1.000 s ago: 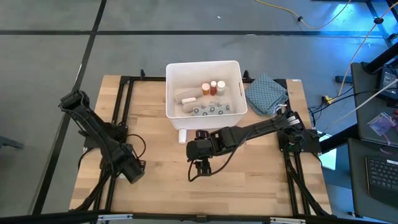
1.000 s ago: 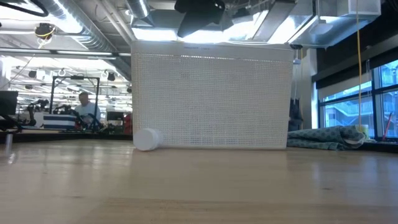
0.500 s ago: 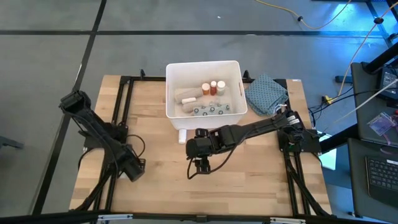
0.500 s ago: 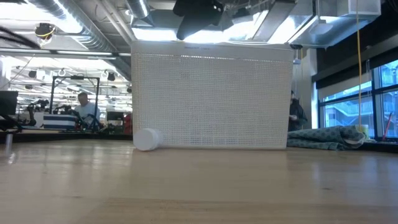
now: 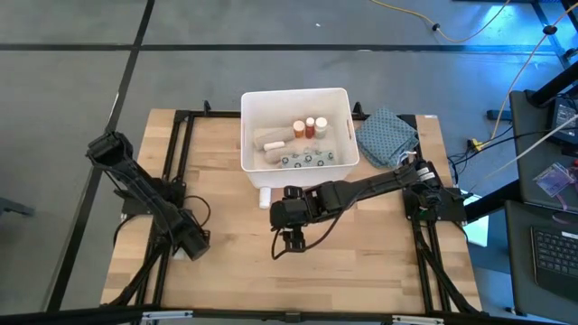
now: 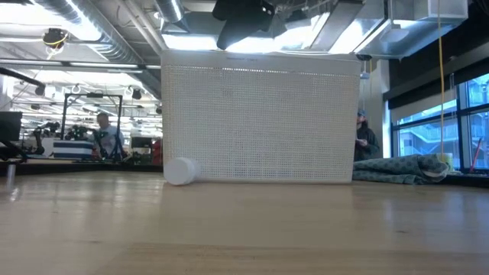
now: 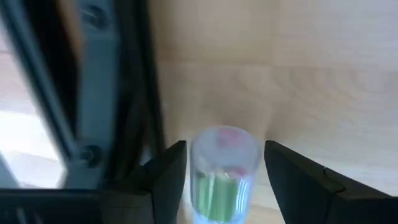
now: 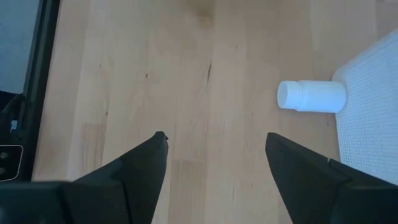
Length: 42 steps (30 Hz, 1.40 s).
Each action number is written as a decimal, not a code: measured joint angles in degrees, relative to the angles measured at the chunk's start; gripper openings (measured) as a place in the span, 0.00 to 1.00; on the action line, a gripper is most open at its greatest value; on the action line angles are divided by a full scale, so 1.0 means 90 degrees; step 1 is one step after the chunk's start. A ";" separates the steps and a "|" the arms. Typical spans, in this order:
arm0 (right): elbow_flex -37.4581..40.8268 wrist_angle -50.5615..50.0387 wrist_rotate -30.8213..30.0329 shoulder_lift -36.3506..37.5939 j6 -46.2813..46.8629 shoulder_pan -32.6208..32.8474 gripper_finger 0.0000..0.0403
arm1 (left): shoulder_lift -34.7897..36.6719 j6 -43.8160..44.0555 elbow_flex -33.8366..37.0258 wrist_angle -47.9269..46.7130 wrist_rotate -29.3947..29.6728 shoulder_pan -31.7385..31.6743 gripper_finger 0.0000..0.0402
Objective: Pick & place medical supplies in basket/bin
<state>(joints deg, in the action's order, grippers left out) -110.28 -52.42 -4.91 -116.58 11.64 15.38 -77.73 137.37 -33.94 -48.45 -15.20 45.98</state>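
Observation:
The white bin (image 5: pixel 296 126) stands at the table's far middle and holds pale rolls, three white-capped bottles (image 5: pixel 310 125), one orange, one red and one pale, and a dotted packet. A white bottle (image 8: pixel 311 96) lies on its side on the wood against the bin's near left corner. My right gripper (image 5: pixel 291 242) hovers open near the table's middle, the bottle ahead of it. My left gripper (image 5: pixel 190 244) is low at the table's left, pointing down. Its open fingers stand on either side of a small clear vial (image 7: pixel 222 177) with green and red inside, a narrow gap on each side.
A blue-grey patterned cloth (image 5: pixel 386 137) lies bunched to the right of the bin. A black frame rail (image 7: pixel 134 93) runs close beside the vial and my left gripper. Bare wood lies in front of the bin. People show in the room beyond the table.
My left gripper has sunk toward the table at its left side. My right gripper, the bin and the white bottle have kept still.

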 joint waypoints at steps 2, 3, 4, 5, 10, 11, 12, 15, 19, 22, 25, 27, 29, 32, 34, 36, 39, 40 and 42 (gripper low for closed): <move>0.0000 0.0000 0.0000 0.0000 0.0002 0.0000 0.67 | 0.0000 -0.0012 0.0067 0.0225 0.0005 -0.0001 0.49; 0.0000 0.0000 0.0000 0.0000 0.0002 0.0000 0.67 | 0.0000 -0.0037 0.0084 0.0293 0.0008 -0.0001 0.48; 0.0000 0.0000 0.0000 0.0000 0.0002 0.0000 0.67 | 0.0000 -0.0094 0.0086 0.0317 0.0010 -0.0001 0.46; 0.0000 0.0000 -0.0002 0.0000 0.0002 0.0000 0.67 | 0.0000 -0.0147 0.0083 0.0333 0.0008 0.0002 0.44; 0.0000 -0.0006 -0.0002 0.0000 0.0002 0.0000 0.67 | 0.0000 -0.0527 0.0083 0.0327 0.0010 0.0004 0.36; 0.0000 -0.0026 -0.0002 0.0000 0.0006 0.0000 0.67 | 0.0006 -0.0621 0.0072 0.0327 0.0032 0.0004 0.36; -0.0004 -0.0074 -0.0002 0.0000 0.0026 -0.0003 0.67 | 0.0014 -0.0713 0.0043 0.0325 0.0099 0.0004 0.36; -0.0256 -0.0549 -0.0002 0.0005 0.0191 -0.0007 0.67 | 0.0186 -0.0989 -0.0153 0.0324 0.0768 0.0007 0.38; -0.0688 -0.1241 -0.0002 0.0056 0.0352 -0.0005 0.67 | 0.0742 -0.1430 -0.0561 0.0345 0.2464 -0.0001 0.40; -0.1059 -0.1607 -0.0002 0.0097 0.0314 0.0004 0.67 | 0.1282 -0.2139 -0.0842 0.0517 0.4139 -0.0001 0.39; -0.1508 -0.1628 -0.0127 0.0234 -0.0022 0.0038 0.67 | 0.1856 -0.3123 -0.1020 0.0960 0.6032 -0.0001 0.38; -0.1785 -0.1527 -0.0485 0.0355 -0.0174 0.0097 0.67 | 0.2259 -0.3838 -0.1056 0.1424 0.7255 -0.0009 0.38; -0.2096 -0.1398 -0.1026 0.0420 -0.0381 0.0178 0.67 | 0.2636 -0.4732 -0.1061 0.2096 0.8213 -0.0042 0.39; -0.2643 -0.1300 -0.1491 0.0484 -0.1113 0.0285 0.67 | 0.3058 -0.6488 -0.1061 0.3544 0.9110 -0.0156 0.40; -0.2724 -0.0697 -0.1807 0.0596 -0.1575 0.0368 0.67 | 0.3225 -0.7846 -0.1061 0.4833 0.9324 -0.0292 0.39; -0.2583 0.0014 -0.2175 0.0727 -0.1933 0.0427 0.67 | 0.3272 -0.9313 -0.1061 0.6354 0.9300 -0.0471 0.39; -0.2567 0.0718 -0.2454 0.0717 -0.2610 0.0447 0.67 | 0.3207 -1.1253 -0.1061 0.8672 0.8416 -0.0820 0.39; -0.2560 0.0934 -0.2518 0.0707 -0.2877 0.0445 0.67 | 0.3157 -1.1686 -0.1061 0.9322 0.7971 -0.0951 0.39; -0.2560 0.1425 -0.2613 0.0677 -0.3422 0.0436 0.67 | 0.3052 -1.2185 -0.1061 1.0408 0.7079 -0.1222 0.40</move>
<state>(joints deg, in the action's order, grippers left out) -133.32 -39.60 -28.42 -110.49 -19.16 19.30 -50.27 27.70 -43.48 45.22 48.51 34.98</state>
